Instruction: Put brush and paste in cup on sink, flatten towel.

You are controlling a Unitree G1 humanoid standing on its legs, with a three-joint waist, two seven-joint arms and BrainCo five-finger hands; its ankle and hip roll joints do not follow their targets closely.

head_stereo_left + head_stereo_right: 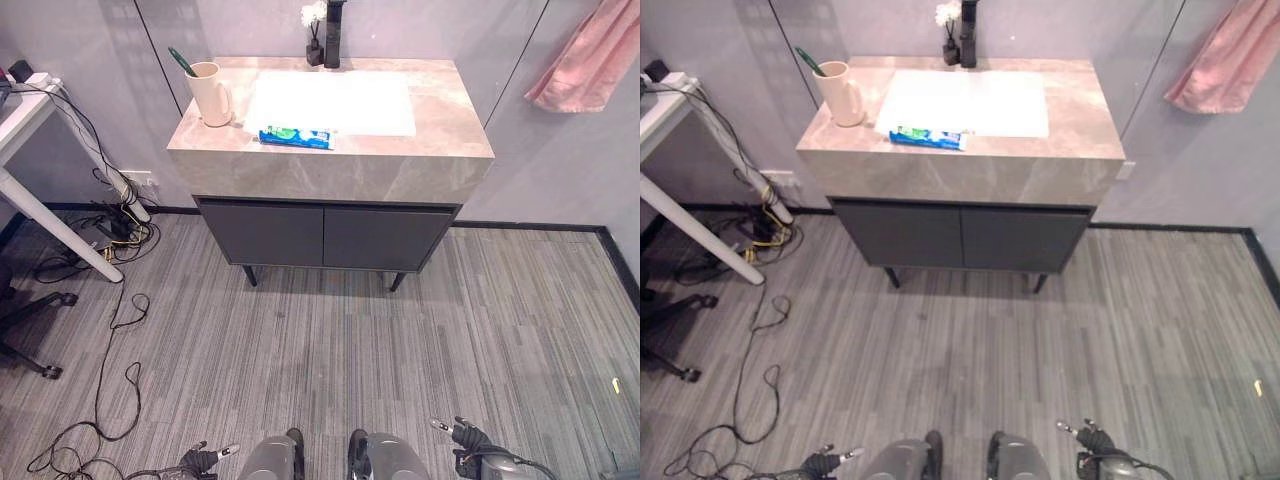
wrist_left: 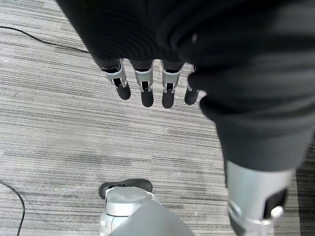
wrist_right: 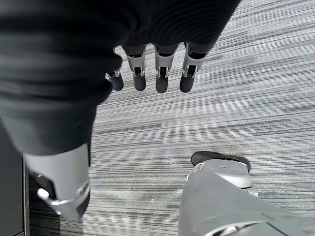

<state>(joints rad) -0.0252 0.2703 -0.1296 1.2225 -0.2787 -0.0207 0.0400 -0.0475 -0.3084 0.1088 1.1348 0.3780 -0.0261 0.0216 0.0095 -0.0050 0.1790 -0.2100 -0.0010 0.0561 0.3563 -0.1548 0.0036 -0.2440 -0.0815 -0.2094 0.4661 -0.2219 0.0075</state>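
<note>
A beige cup (image 1: 209,94) stands on the left of the marble sink counter (image 1: 330,160), with a green toothbrush (image 1: 181,61) leaning in it. A blue and green toothpaste tube (image 1: 295,136) lies flat near the counter's front edge, beside the white basin (image 1: 335,102). A pink towel (image 1: 590,55) hangs bunched on the wall at the upper right. My left hand (image 1: 203,460) hangs low at the bottom edge, far from the counter, fingers (image 2: 145,86) straight and empty. My right hand (image 1: 465,440) hangs likewise, fingers (image 3: 160,73) straight and empty.
A black tap (image 1: 333,32) and a small vase of white flowers (image 1: 314,30) stand behind the basin. A white desk (image 1: 25,130) with cables (image 1: 115,225) beneath it is at the left. Grey plank floor (image 1: 330,350) lies between me and the dark cabinet doors (image 1: 325,237).
</note>
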